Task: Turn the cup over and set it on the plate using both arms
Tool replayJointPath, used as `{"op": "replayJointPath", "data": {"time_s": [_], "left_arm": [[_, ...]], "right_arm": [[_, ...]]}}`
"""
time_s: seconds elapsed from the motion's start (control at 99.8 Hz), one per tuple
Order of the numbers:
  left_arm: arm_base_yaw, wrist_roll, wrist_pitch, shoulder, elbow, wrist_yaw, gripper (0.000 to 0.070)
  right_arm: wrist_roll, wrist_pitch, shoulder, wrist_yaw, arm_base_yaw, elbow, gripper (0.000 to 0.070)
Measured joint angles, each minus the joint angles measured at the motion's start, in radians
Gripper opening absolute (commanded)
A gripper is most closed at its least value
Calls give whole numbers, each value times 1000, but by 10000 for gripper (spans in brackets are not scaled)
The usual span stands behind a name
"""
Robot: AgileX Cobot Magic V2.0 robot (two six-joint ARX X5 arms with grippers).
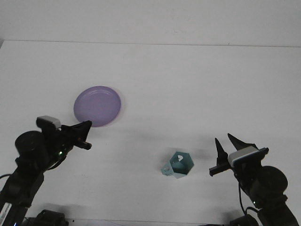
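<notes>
The teal hexagonal cup (179, 165) stands on the white table with its mouth up and its handle toward the lower left. Nothing is holding it. The purple plate (97, 106) lies flat at the centre left with nothing on it. My right gripper (223, 138) is open, above the table at the right, with its fingers pointing up, a short way right of the cup and apart from it. My left gripper (89, 135) is closed and points right, just below the plate's near edge and well left of the cup.
The white table (188, 80) runs to a back edge near the top of the view. A black cable hangs under my right arm (258, 183) near the front edge.
</notes>
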Motion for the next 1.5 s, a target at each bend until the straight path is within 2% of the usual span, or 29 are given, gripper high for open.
{"op": "replayJointPath", "data": {"time_s": [0.17, 0.2, 0.29, 0.321, 0.381, 0.501, 0.611, 0.701, 0.982, 1.322, 1.503], "left_arm": [[-165, 90, -145, 237, 166, 4, 30], [-190, 103, -169, 277, 194, 4, 64], [-261, 130, -228, 390, 278, 5, 232], [-281, 138, -247, 425, 307, 6, 268], [-318, 151, -286, 496, 369, 6, 310], [-386, 177, -382, 634, 502, 7, 318], [-443, 203, -487, 756, 618, 7, 431], [-483, 217, -549, 843, 697, 7, 464], [-597, 236, -679, 1075, 902, 7, 464], [-665, 255, -694, 1188, 970, 6, 464], [-675, 258, -679, 1236, 970, -18, 463]], "right_arm": [[8, -2, -124, 58, -5, -109, 292], [10, -7, -135, 60, -5, -119, 292], [15, -2, -154, 64, -5, -124, 292], [16, 5, -160, 69, -5, -124, 292], [18, 5, -166, 78, -5, -123, 292], [19, 3, -165, 79, -5, -123, 292], [19, 4, -165, 79, -5, -123, 292], [19, 3, -165, 79, -5, -123, 292], [21, 3, -165, 79, -5, -124, 292], [22, 3, -165, 79, -5, -123, 292], [21, 3, -165, 79, -5, -123, 292]]}}
